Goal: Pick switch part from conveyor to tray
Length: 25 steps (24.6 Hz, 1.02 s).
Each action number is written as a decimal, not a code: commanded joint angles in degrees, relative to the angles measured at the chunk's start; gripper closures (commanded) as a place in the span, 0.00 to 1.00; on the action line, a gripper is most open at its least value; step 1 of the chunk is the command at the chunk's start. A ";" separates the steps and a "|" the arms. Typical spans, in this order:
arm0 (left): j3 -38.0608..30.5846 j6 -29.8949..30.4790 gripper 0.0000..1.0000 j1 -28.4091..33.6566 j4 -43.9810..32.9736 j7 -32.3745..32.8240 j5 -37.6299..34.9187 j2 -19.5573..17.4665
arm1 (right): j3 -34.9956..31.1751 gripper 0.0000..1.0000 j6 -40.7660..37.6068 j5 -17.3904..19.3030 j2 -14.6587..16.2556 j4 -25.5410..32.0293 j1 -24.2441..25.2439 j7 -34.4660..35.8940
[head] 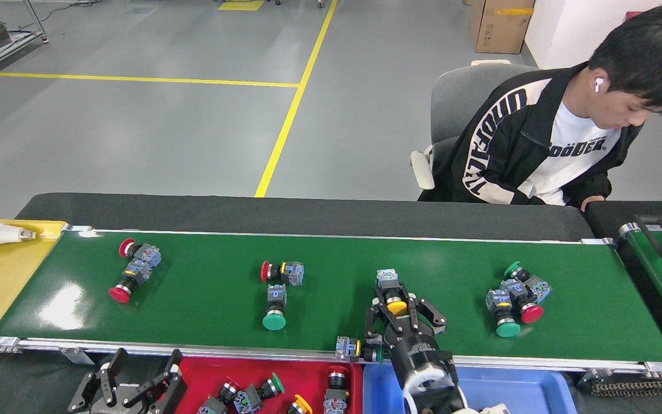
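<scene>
the switch part (391, 292) has a round yellow button on a black neck and a small grey-blue block at its far end. it is held over the middle of the shiny green conveyor (331, 261). the right hand (404, 313) has its black fingers closed around the yellow button, gripping it. the left hand (130, 382) hangs released beside the red tray (193, 374), which holds more switches. a blue tray (497, 385) sits next to it.
</scene>
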<state>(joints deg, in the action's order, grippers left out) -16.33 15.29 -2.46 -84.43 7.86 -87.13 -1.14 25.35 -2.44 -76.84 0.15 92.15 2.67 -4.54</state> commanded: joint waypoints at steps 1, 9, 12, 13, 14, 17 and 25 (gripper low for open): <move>-0.28 -3.60 0.00 -5.19 5.85 -2.06 -0.49 -3.26 | -0.04 0.74 -10.30 0.47 0.03 2.95 1.99 0.50; 3.59 -7.38 0.00 -20.22 30.20 -7.86 -0.67 -12.40 | 6.20 0.02 -18.65 0.47 -3.05 3.30 3.83 -0.20; 8.07 -8.26 0.01 -23.73 38.28 -10.23 -0.58 -15.30 | 6.12 0.02 -18.47 0.47 -3.49 3.48 3.13 -0.20; 8.95 -8.97 0.03 -25.58 41.89 -11.11 -0.58 -15.91 | 6.03 0.02 -18.39 0.47 -3.75 3.57 2.69 -0.20; 10.00 -9.67 0.06 -27.43 45.75 -11.90 -0.58 -16.70 | 5.94 0.02 -18.30 0.47 -4.45 3.65 2.08 -0.20; 12.55 -9.32 0.23 -31.82 54.19 -13.31 -0.41 -19.08 | 1.90 0.02 -14.17 0.55 -5.86 3.74 0.05 -0.29; 12.11 -3.60 0.98 -33.14 56.65 -14.36 3.20 -20.31 | -9.18 0.03 13.08 0.47 -1.82 3.83 -7.42 0.24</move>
<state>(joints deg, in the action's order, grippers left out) -4.07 10.66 -34.56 -27.12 -5.94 -84.83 -20.63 17.22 5.80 -76.46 -2.78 95.07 -4.11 -5.18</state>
